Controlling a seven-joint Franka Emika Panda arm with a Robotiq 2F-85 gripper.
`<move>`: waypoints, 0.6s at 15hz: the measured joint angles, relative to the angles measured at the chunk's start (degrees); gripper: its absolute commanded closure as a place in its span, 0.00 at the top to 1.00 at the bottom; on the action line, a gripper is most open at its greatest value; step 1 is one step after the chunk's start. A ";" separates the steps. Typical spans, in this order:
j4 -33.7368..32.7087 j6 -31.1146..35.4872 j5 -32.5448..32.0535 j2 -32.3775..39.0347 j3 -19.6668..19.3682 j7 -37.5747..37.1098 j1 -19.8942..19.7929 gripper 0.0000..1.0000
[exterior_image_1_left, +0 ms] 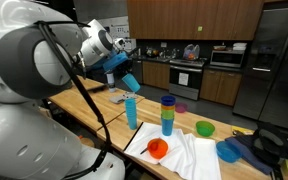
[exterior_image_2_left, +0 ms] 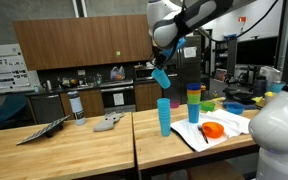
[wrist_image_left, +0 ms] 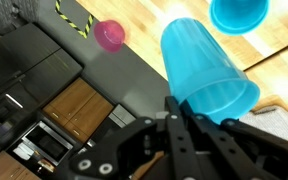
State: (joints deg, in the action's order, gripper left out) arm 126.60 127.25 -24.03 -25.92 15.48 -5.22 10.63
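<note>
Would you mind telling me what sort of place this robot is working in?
Probably a kitchen: a stainless steel oven, a silver microwave and dark wooden wall cabinets line the back wall.

Air around the raised tool (exterior_image_2_left: 162, 67) is open; beneath stands a stack of blue cups (exterior_image_2_left: 164, 117), another cup stack (exterior_image_2_left: 193, 103) near.

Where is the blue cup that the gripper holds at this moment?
In both exterior views the held blue cup hangs tilted in the gripper, in the air above the upright stack of blue cups, beside the other cup stack.
</note>
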 measured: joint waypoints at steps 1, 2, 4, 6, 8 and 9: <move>0.01 -0.01 0.00 0.03 0.04 0.01 0.00 0.01; 0.03 0.06 0.30 0.07 0.08 0.00 0.00 0.01; 0.10 0.90 2.85 0.13 0.06 -1.07 0.01 0.01; 0.19 1.67 6.91 0.02 -0.08 -3.71 0.01 0.01; 0.30 1.91 10.09 -0.39 -0.15 -6.75 -0.01 0.01; 0.37 1.88 11.01 -0.72 -0.16 -7.99 -0.05 0.01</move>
State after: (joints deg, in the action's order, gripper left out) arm 126.97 129.13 -13.02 -26.65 15.33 -13.21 10.58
